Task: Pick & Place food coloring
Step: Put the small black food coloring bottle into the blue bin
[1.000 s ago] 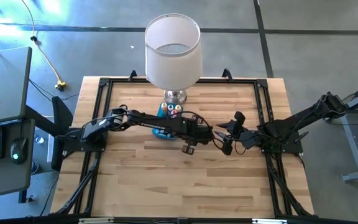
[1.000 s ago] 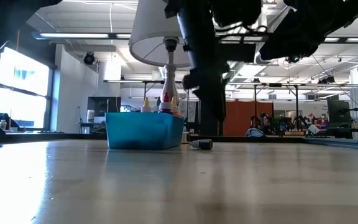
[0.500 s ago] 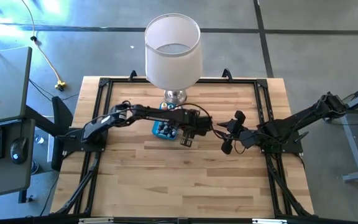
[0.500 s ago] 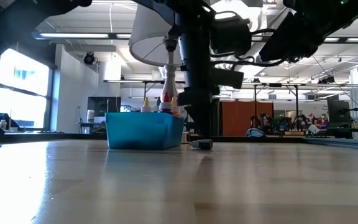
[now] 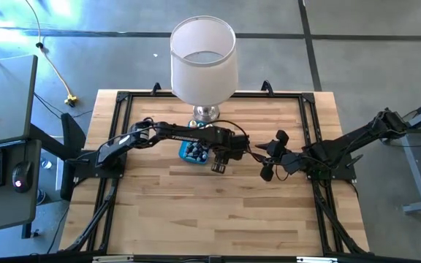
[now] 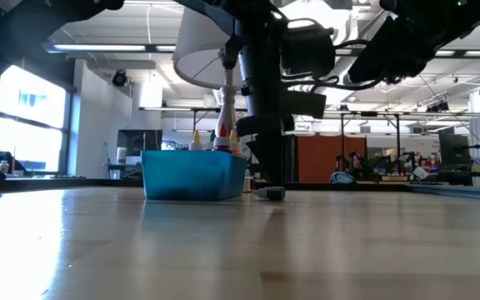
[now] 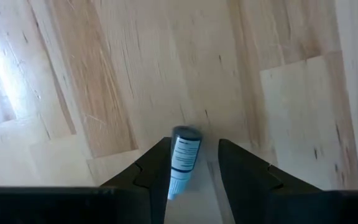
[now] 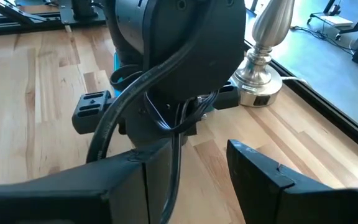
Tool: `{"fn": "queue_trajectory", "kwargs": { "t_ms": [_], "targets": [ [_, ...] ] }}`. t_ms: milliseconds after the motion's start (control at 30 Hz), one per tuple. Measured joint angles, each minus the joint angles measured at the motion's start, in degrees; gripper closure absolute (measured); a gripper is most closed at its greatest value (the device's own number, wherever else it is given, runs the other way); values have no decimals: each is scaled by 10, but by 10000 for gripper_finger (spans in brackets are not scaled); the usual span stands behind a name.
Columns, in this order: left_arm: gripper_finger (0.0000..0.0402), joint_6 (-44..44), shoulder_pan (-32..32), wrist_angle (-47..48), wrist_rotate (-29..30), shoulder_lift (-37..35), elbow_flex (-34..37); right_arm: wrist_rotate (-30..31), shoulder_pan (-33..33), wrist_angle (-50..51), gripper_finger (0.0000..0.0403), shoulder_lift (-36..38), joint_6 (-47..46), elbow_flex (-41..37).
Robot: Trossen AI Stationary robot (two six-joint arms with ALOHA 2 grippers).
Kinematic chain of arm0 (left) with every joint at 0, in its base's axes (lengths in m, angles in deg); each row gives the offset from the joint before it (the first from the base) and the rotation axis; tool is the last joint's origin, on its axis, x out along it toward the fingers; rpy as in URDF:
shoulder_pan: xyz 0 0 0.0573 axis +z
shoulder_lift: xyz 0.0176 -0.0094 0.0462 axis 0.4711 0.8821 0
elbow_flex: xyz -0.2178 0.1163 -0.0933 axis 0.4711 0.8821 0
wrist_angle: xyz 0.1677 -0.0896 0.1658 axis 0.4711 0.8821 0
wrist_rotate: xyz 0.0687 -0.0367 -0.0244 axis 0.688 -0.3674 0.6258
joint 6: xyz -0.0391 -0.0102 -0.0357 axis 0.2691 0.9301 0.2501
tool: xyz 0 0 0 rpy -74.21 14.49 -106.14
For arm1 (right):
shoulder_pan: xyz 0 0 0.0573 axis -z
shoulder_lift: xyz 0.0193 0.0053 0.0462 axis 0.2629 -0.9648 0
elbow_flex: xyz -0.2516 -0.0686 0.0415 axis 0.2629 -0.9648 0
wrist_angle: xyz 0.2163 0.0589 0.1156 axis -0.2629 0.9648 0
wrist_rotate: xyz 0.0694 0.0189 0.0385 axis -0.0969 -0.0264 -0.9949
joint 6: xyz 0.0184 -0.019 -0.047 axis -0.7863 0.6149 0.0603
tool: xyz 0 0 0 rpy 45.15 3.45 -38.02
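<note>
A small food coloring vial [image 7: 184, 158] with a white label and a dark cap lies on its side on the wooden table, also seen in the low view [image 6: 270, 193], just right of the blue tray [image 6: 194, 175]. Several more food coloring bottles [image 6: 223, 137] stand in that tray [image 5: 184, 152]. My left gripper [image 7: 194, 168] points down over the lying vial, open, one finger on each side of it; I cannot see it touch. In the high view the gripper [image 5: 218, 167] hides the vial. My right gripper [image 5: 267, 174] waits open above the table, right of centre.
A table lamp with a white shade [image 5: 203, 58] stands on its silver base [image 8: 260, 74] at the far middle, right behind the tray. A black frame [image 5: 123, 102] runs around the tabletop. Bare wood lies toward the near edge.
My left gripper has swung a little toward the far edge and the tray and has come down over the lying vial, uncovering the tray in the high view. It then kept still for the last half second. The vial has not moved.
</note>
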Motion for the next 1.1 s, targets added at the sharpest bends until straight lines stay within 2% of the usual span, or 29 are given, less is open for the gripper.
{"fn": "queue_trajectory", "kwargs": {
  "t_ms": [533, 667, 800, 1100],
  "targets": [
    [273, 2, 3, -6, 17, 35, -2, -1, 0, 3, 253, 0, -1, -1],
    [273, 44, 3, 10, 31, 35, -7, -1, 0, 4, 253, 0, -1, -1],
    [273, 87, 4, 59, 30, 39, -40, 1, 0, 5, 253, 0, -1, -1],
    [273, 87, -13, 160, 28, 37, -149, 0, 0, 3, 253, 0, -1, -1]
  ]
}}
